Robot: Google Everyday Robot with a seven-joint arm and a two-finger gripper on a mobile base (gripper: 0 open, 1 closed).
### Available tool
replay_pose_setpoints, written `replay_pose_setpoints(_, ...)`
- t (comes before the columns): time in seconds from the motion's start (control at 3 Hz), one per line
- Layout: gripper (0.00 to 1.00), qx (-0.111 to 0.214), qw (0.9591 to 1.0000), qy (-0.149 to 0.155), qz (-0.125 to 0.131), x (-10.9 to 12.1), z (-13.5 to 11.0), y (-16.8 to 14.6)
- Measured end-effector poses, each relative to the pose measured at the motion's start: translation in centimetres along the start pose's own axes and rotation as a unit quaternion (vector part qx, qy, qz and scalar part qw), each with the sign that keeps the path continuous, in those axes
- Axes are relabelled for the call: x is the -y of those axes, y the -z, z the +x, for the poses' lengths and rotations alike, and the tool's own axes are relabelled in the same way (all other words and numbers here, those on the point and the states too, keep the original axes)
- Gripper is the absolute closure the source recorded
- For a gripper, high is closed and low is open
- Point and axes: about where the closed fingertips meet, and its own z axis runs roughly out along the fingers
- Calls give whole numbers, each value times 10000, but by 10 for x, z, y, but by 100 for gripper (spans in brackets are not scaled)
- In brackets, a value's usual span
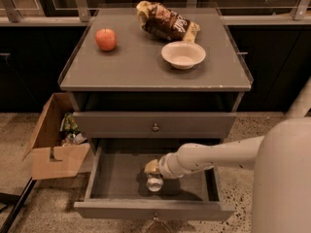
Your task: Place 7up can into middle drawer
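The middle drawer [112,176] is pulled open below the cabinet top, its front panel [155,210] nearest the camera. The 7up can [154,182], small and silver, is held inside it at about the middle of the drawer floor. My gripper [152,169] reaches into the drawer from the right on the white arm [214,157]. It holds the can between its fingers. Its yellowish end hides the can's upper rim.
The upper grey drawer [155,125] is closed, with a round knob. On the cabinet top lie a red apple [106,39], a white bowl [183,54] and a brown snack bag [164,22]. An open cardboard box [53,147] stands on the floor at the left.
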Motion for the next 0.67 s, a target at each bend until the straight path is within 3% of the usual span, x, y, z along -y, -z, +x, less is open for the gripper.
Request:
replay_pose_setpoints(0.33,95,-202,9998,-32,26,12,0,-24)
replay_pose_setpoints(0.67,72,-202,9998,-33,25,12,0,-24)
